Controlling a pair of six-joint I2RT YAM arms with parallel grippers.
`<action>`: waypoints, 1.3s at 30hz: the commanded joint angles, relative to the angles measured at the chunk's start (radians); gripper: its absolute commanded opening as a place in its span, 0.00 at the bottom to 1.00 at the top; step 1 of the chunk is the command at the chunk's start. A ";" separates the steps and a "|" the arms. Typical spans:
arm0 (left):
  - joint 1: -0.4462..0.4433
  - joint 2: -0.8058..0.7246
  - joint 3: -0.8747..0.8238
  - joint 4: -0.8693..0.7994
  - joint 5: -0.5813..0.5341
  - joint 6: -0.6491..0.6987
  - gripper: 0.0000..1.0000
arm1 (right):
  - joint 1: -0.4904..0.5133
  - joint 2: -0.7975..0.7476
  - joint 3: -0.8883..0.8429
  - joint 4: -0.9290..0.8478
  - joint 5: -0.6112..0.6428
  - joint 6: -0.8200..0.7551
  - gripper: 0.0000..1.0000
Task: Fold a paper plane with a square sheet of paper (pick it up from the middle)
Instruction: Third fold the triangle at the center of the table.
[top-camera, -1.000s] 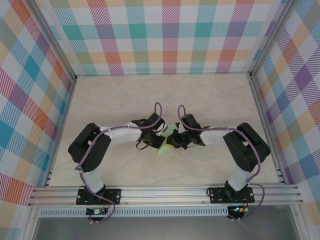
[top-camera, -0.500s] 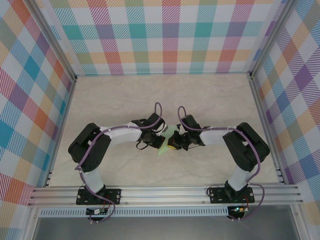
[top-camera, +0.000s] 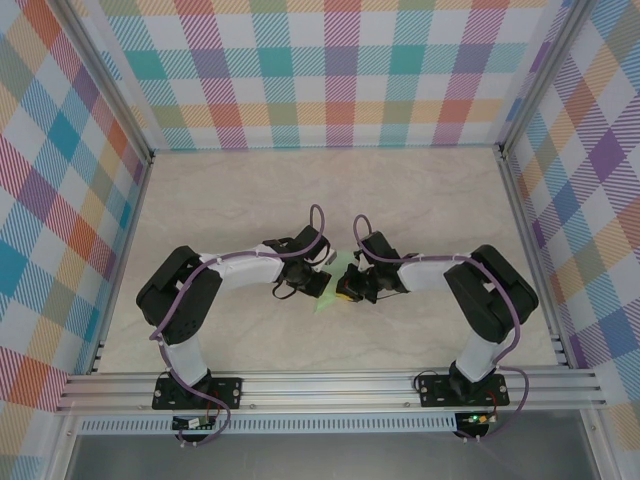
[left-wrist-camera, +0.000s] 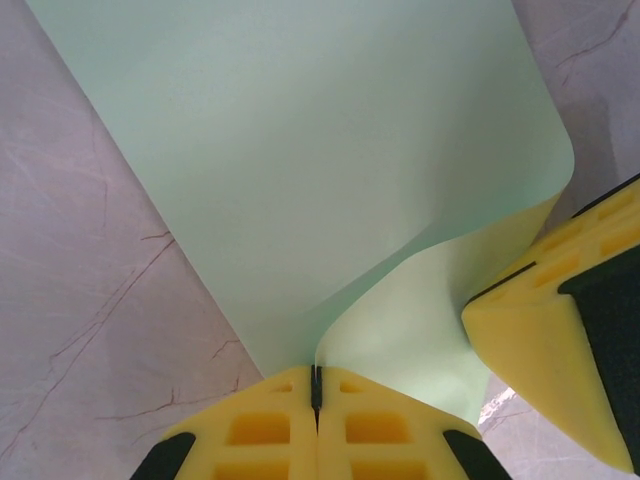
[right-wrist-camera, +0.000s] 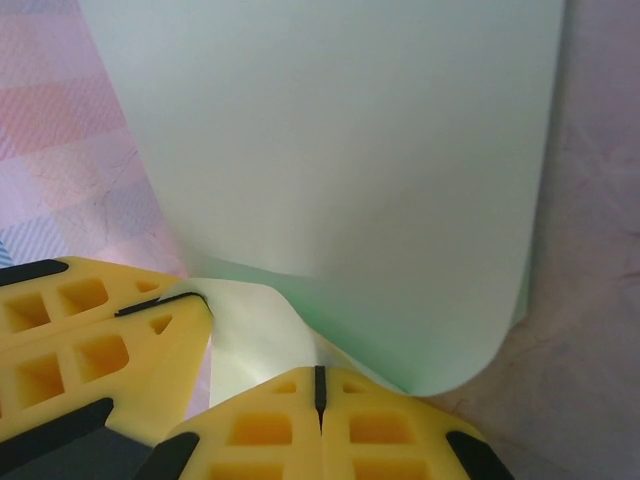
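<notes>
paper: the square sheet of paper (left-wrist-camera: 330, 150) is plain pale mint green and sits mid-table between the two arms, closer to the near edge than to the back wall

shape: it's curled over on itself, with one big smooth flap bending round and a lighter layer tucked underneath

left gripper (left-wrist-camera: 316, 385): the yellow pads are squeezed flat together and the sheet's pinched bend runs straight into the seam between them, so it's clamped on the paper

right gripper (right-wrist-camera: 320, 385): same deal, the pads are closed tight with the sheet's lower fold caught between them

how they sit: tips just beside each other, nearly nose to nose, and each wrist cam catches the other one's yellow finger off to the side, right up against the paper

overhead: both arms are bent inward with the wrists meeting over the sheet, and a small green corner pokes out toward the near side

not sure: from above the grippers cover most of the sheet, so I honestly can't tell if it's lifted or resting on the table (top-camera: 250, 200)

surroundings: pale marbled tabletop with plaid walls (top-camera: 340, 70) on three sides
</notes>
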 joint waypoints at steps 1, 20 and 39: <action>0.012 0.003 0.018 -0.017 0.001 0.014 0.05 | 0.007 -0.053 0.012 -0.051 0.006 -0.010 0.05; 0.013 0.009 0.017 -0.021 -0.008 0.022 0.04 | -0.041 0.070 -0.009 0.070 0.008 -0.025 0.05; 0.012 0.011 0.018 -0.027 -0.014 0.026 0.03 | -0.118 0.049 -0.053 0.127 -0.048 -0.088 0.05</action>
